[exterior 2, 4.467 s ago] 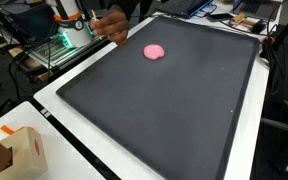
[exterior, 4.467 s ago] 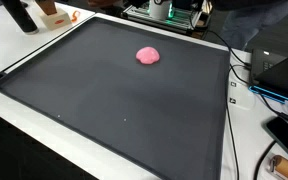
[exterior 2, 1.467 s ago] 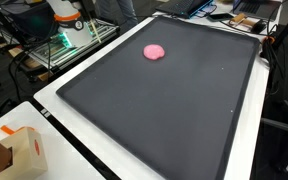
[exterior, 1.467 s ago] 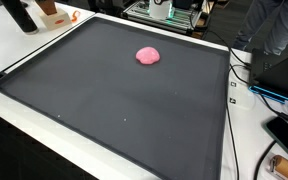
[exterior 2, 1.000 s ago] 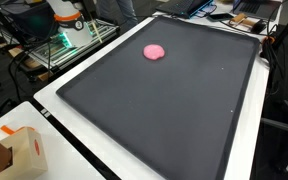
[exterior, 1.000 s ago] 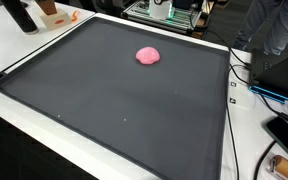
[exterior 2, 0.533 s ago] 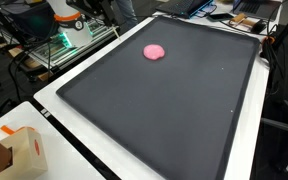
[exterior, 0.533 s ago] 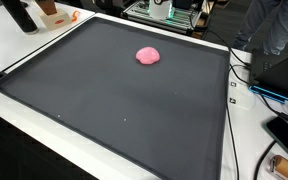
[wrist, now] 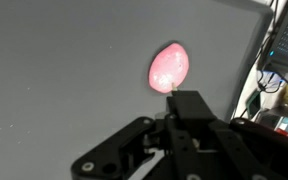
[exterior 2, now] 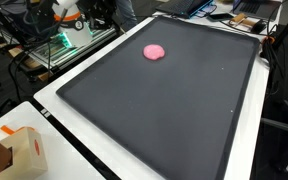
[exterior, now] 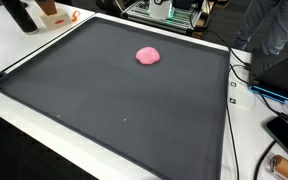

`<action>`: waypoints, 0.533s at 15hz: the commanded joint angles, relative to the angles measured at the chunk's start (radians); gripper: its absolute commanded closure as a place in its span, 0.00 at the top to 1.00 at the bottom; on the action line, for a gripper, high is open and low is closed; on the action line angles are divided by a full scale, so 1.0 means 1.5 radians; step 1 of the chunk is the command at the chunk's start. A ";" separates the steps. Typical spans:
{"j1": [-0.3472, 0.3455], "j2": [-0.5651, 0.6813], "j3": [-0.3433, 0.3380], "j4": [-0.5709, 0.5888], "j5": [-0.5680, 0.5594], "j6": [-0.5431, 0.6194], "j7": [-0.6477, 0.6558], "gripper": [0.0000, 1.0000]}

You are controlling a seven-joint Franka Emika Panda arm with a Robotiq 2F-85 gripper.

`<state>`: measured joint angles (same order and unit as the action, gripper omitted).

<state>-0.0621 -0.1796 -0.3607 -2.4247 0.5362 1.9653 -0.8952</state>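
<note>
A pink rounded lump [exterior: 148, 55] [exterior 2: 155, 51] lies alone on a large black tray [exterior: 84, 115] [exterior 2: 184, 115], towards its far end. In the wrist view the pink lump [wrist: 170, 68] sits on the grey-looking surface beyond my gripper [wrist: 187, 97]. The black fingers [wrist: 189, 108] look nearly closed, with something small between them, and the linkages spread out below. The fingertip end is high up, well clear of the lump. The gripper does not show over the tray in either exterior view.
A cardboard box [exterior 2: 19, 150] stands on the white table by one tray corner. An orange item [exterior: 52, 14] and a black object [exterior: 19, 15] sit past another corner. Cables [exterior: 239, 75], a laptop [exterior: 284, 70] and green-lit electronics [exterior 2: 59, 45] border the tray.
The pink lump and tray have not moved. A hand seen near the tray's edge earlier is gone; a dark shape has come in by the robot base at the top of an exterior view.
</note>
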 commanded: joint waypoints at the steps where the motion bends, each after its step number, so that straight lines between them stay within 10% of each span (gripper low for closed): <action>1: -0.020 0.068 0.017 0.001 0.059 -0.039 -0.078 0.03; 8: -0.046 0.161 0.075 0.000 0.129 -0.015 -0.136 0.03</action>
<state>-0.0967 0.0098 -0.2876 -2.4292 0.6746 1.9267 -1.0508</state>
